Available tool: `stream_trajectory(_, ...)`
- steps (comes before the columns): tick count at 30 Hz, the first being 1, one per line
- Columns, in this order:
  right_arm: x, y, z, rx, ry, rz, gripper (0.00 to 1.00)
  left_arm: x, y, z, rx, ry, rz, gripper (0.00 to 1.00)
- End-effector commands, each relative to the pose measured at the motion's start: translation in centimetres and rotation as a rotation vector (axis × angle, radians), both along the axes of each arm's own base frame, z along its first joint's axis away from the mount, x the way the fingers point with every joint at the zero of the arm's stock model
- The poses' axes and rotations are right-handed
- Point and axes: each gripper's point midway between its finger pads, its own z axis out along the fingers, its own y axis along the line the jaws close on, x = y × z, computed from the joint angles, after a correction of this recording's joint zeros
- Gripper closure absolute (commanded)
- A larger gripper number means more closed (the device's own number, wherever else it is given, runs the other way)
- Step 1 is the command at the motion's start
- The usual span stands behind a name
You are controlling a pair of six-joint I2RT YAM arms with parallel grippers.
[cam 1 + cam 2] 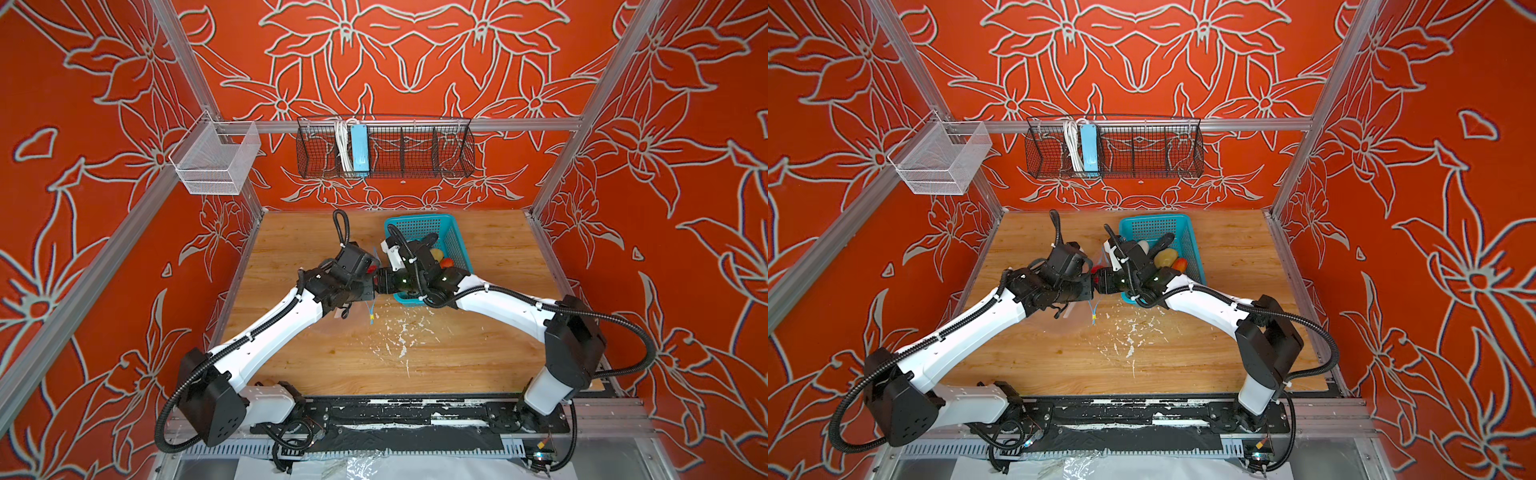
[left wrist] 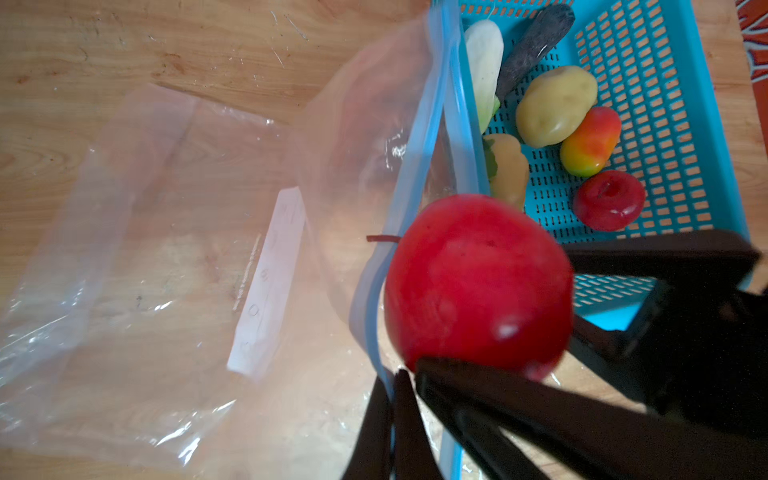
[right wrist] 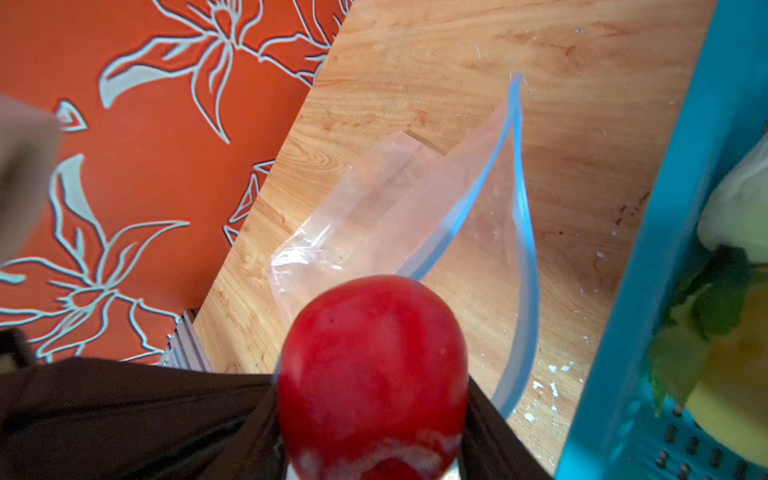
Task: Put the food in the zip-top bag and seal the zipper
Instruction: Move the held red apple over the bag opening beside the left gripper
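The clear zip-top bag (image 2: 166,249) lies on the wooden table, its mouth held up and open beside the teal basket (image 2: 673,83). My left gripper (image 2: 392,378) is shut on the bag's light-blue zipper (image 2: 419,137) at the mouth edge. My right gripper (image 3: 374,395) is shut on a red apple (image 2: 478,282) and holds it at the bag's mouth. In the basket lie a potato (image 2: 557,106), a red-yellow fruit (image 2: 590,141), a red fruit, a dark eggplant (image 2: 536,41), a white-green leafy vegetable (image 2: 484,62) and a second yellowish piece (image 2: 509,170). In both top views the two grippers meet left of the basket (image 1: 419,226).
A black wire basket (image 1: 384,149) and a white mesh basket (image 1: 216,162) hang on the rails above the table's back. White flecks (image 1: 399,332) mark the wood in front of the bag. The zipper's yellowish tab (image 1: 372,319) hangs below the left gripper.
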Motion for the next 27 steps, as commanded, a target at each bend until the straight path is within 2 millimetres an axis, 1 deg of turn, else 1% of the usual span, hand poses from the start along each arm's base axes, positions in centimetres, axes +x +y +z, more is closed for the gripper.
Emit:
stream_trajectory(1, -0.2, 0.1, -0.7, -0.052, 0.009, -0.006, 0.57, 0.3, 0.2, 2.2, -0.008, -0.051, 0.008, 1.0)
stream_trajectory(7, -1.0, 0.4, -1.3, -0.066, 0.016, 0.015, 0.57, 0.6, 0.7, 3.2, 0.002, -0.081, 0.026, 1.0)
stream_trajectory(10, -1.3, 0.8, -1.0, -0.054, 0.013, 0.031, 0.57, 0.7, 0.8, 3.6, -0.003, -0.095, 0.033, 1.0)
stream_trajectory(14, -1.8, 1.1, -0.5, -0.039, 0.012, 0.051, 0.57, 0.8, 0.9, 3.6, 0.003, -0.101, 0.041, 1.0)
stream_trajectory(17, -2.2, 0.9, -0.6, -0.041, 0.018, 0.054, 0.57, 0.8, 1.1, 3.5, 0.014, -0.099, 0.045, 1.0)
stream_trajectory(25, -2.9, -1.1, -0.9, -0.076, 0.029, 0.014, 0.56, 0.4, 1.8, 2.9, 0.04, -0.092, 0.055, 1.0)
stream_trajectory(27, -3.2, -1.1, -0.8, -0.076, 0.036, 0.023, 0.56, 0.3, 1.8, 2.7, 0.036, -0.089, 0.054, 1.0)
